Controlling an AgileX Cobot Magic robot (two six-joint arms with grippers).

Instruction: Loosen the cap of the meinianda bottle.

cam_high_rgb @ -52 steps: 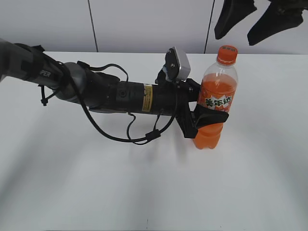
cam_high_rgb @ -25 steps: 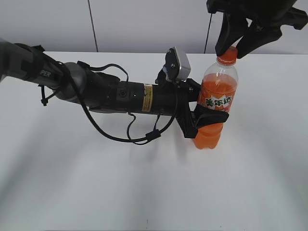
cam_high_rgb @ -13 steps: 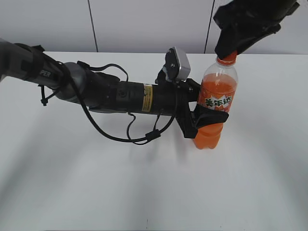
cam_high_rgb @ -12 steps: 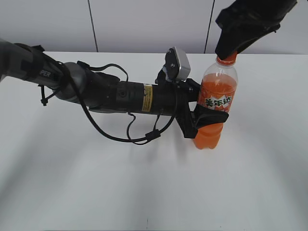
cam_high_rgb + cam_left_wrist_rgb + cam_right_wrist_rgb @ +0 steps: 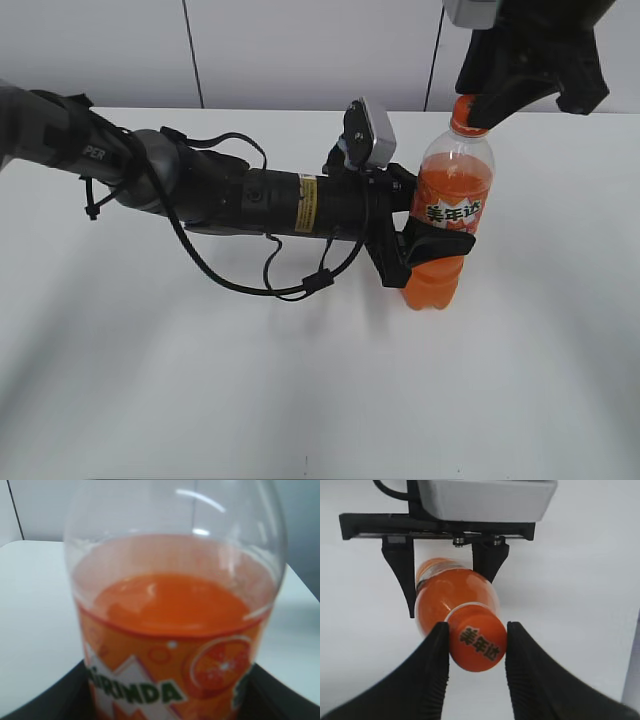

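Meinianda bottle (image 5: 446,215) upright on desk (image 5: 300,400), clamped by left end effector (image 5: 425,245) against twisting; right end effector (image 5: 476,647) pinches cap (image 5: 477,644) for loosening.

Bench (image 5: 200,400): plain white, matte, runs back to pale panelled wall. I see only bottle (image 5: 448,215) standing on it, upright, right of centre, base flat on surface. Soft shadows under arm and beside bottle base. Wrist views show same white top around bottle.
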